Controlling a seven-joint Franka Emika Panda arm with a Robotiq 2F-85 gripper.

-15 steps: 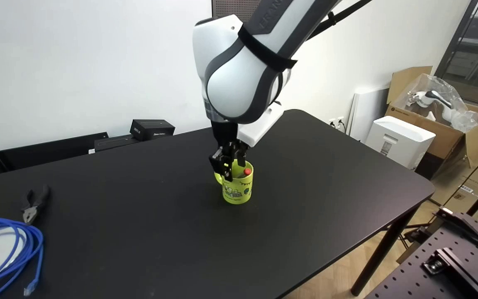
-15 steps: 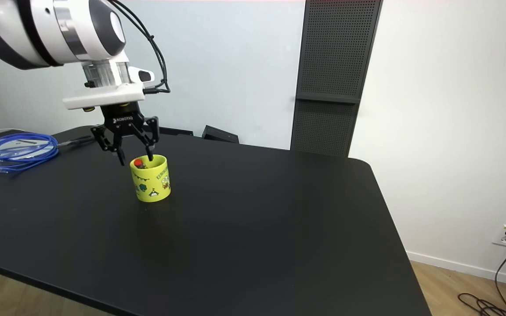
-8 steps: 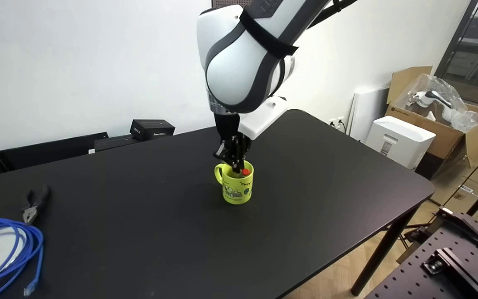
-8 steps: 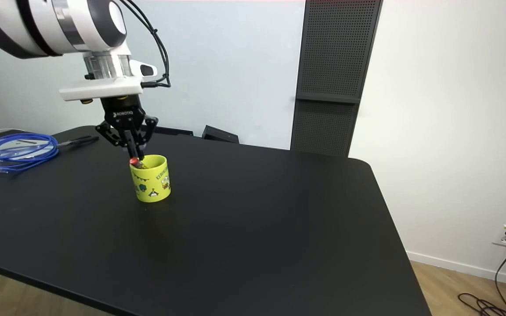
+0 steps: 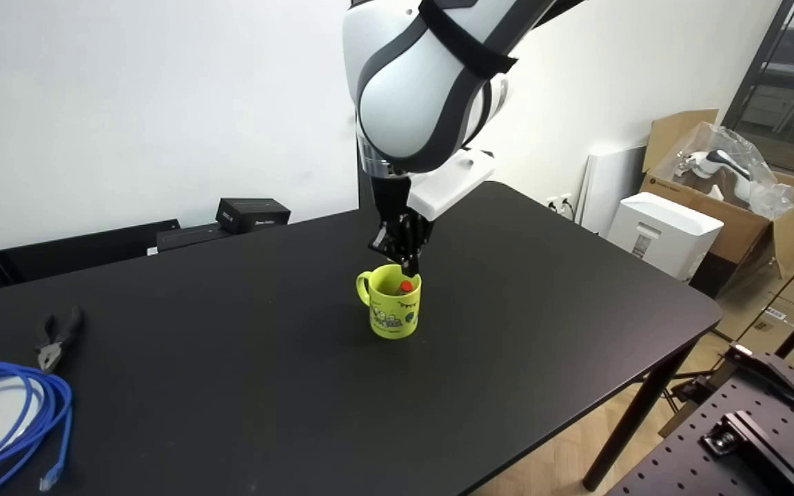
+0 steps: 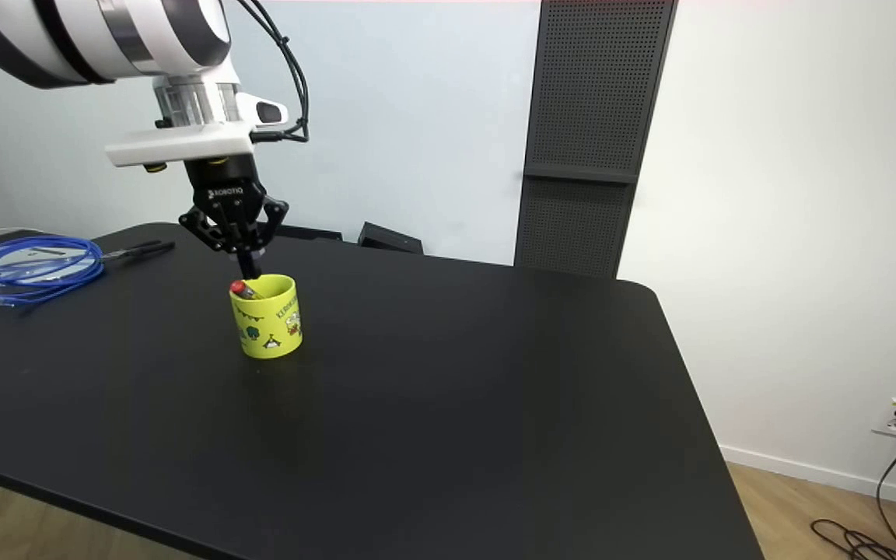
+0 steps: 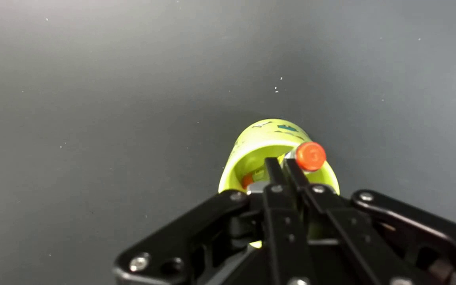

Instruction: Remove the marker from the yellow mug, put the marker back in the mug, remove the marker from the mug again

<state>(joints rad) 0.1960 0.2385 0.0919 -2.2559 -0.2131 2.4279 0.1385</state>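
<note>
The yellow mug (image 5: pixel 394 315) stands upright on the black table in both exterior views. The marker (image 6: pixel 239 288) sits inside it, tilted, with its red end against the rim. From above in the wrist view, the red end of the marker (image 7: pixel 311 156) pokes out at the right side of the mug (image 7: pixel 269 132), and most of its body is covered by my fingers. My gripper (image 6: pixel 250 272) hovers just over the mug's mouth. Its jaws are together, with only a thin gap and nothing between the fingertips (image 7: pixel 291 163). The mug's handle shows in an exterior view.
Pliers (image 5: pixel 50 356) and a coil of blue cable (image 5: pixel 63 398) on a pale plate lie off to the side on the table. Black boxes (image 5: pixel 253 215) stand along the wall behind. The table's edge (image 6: pixel 90 509) runs across the front.
The jaws have gone from open to shut, and the gripper has risen a little above the mug. The marker's red end has shifted slightly along the rim. The mug has stayed put.
</note>
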